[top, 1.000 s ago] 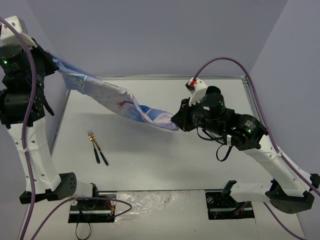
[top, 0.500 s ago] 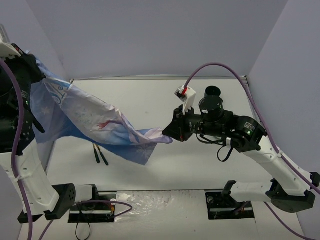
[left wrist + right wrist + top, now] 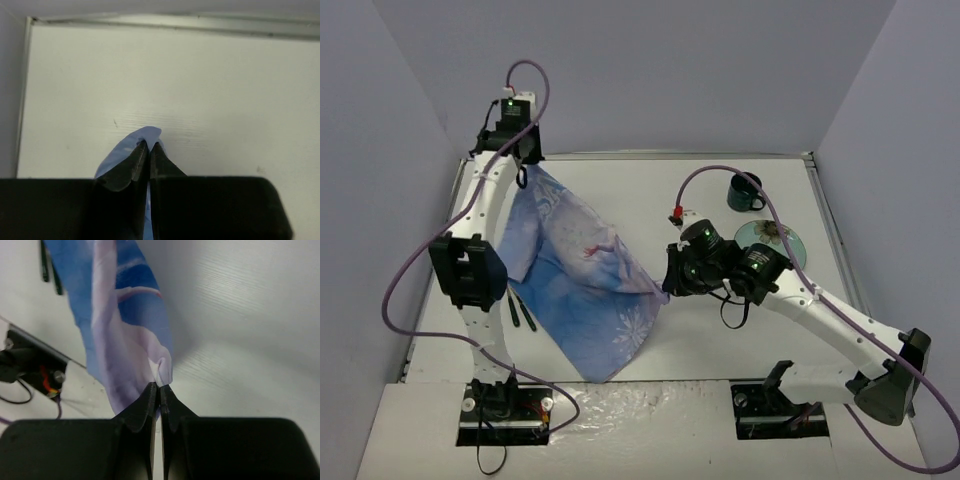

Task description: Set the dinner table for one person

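The dinner table [image 3: 630,190] is a wide white top. A blue printed cloth [image 3: 585,290] hangs slack between my two grippers, and its lower corner droops toward the near edge. My left gripper [image 3: 523,176] is far back on the left and shut on one cloth corner [image 3: 145,135]. The left gripper [image 3: 149,143] has its jaws pressed together on the fabric. My right gripper [image 3: 667,284] is at mid table and shut on another corner. Cloth [image 3: 120,340] bunches out to the left of the right gripper [image 3: 160,386].
Dark cutlery handles [image 3: 520,310] poke out from under the cloth's left edge; those handles [image 3: 50,265] also show in the right wrist view. A dark green mug [image 3: 747,192] and a patterned plate [image 3: 782,238] sit at the back right, behind the right arm.
The left arm swung from the left wall to the back of the table, carrying its cloth corner. The cloth went from stretched to hanging low, covering the fork's tines. The right gripper dropped a good way.
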Robot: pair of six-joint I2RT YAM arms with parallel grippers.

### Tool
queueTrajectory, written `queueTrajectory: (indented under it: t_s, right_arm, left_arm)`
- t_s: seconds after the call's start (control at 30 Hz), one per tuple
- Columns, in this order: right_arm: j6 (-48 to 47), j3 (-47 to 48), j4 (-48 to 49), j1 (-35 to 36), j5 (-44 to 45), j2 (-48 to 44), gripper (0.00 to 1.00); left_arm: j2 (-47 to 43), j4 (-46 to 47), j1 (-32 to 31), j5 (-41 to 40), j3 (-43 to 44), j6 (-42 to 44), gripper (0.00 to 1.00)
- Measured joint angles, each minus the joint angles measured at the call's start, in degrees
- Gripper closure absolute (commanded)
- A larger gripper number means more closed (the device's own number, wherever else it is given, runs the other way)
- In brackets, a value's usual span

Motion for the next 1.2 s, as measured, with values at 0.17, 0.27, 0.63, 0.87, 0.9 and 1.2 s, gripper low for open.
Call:
queueTrajectory:
  t_s: [0.17,0.27,0.63,0.87,0.9,1.2]
  right_arm:
    - [0.3,-5.3,1.0,-5.7,1.6,1.4,1.00]
    - [-0.2,-7.0,2.6,-10.0,1.4,2.1,1.00]
    - [-4.0,-10.1,8.5,-24.7,-2.0,11.2,1.00]
    - [-4.2,-9.9,10.4,-28.3,-3.8,16.7,0.99]
    - [-4.1,-9.9,10.4,-28.4,-3.8,17.2,0.97]
    - [-2.8,-9.1,11.0,-34.5,-4.3,17.8,0.87]
  left_arm:
    - [11.0,0.7,-0.8,-1.2,-0.3,-2.2,1.00]
    - [13.5,2.0,-1.0,-1.8,0.4,-3.4,1.00]
    - [18.1,10.8,-5.1,-2.3,4.7,-0.2,1.00]
    - [24.5,14.8,-8.5,-2.3,11.0,2.4,0.96]
    - [25.6,14.7,-8.8,-2.3,12.3,2.4,0.95]
    - [30.2,15.0,-8.1,-3.9,17.0,-0.8,0.65]
